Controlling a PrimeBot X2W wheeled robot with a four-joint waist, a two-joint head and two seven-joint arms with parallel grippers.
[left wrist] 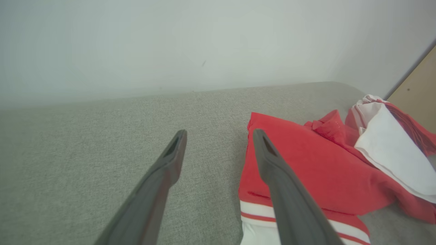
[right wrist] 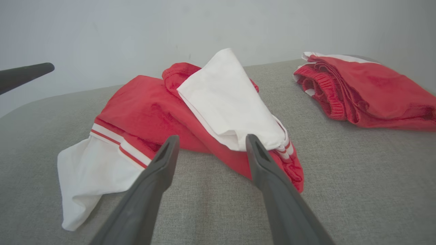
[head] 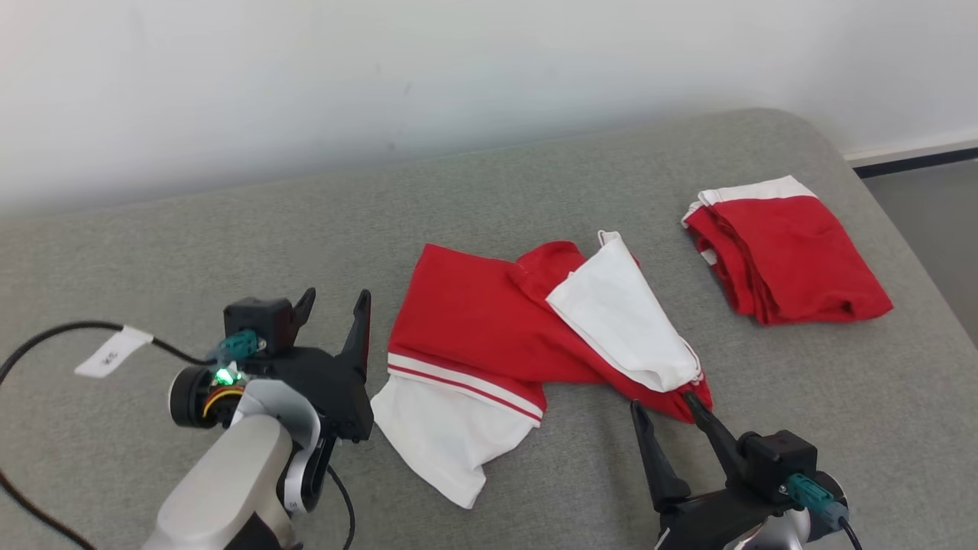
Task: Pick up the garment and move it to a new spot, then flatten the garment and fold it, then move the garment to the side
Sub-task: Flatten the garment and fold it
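Note:
The garment, red with white stripes and white panels, lies crumpled in the middle of the grey padded surface. My left gripper stands open just left of its red edge, nothing between the fingers. In the left wrist view that gripper hovers over bare padding, with the garment beside its right finger. My right gripper is open at the garment's near right end, one fingertip above the red hem. In the right wrist view its jaws straddle the garment's front edge, holding nothing.
A second red and white garment lies folded at the far right, also in the right wrist view. A white wall rises behind the surface. A black cable with a white tag trails left of my left arm.

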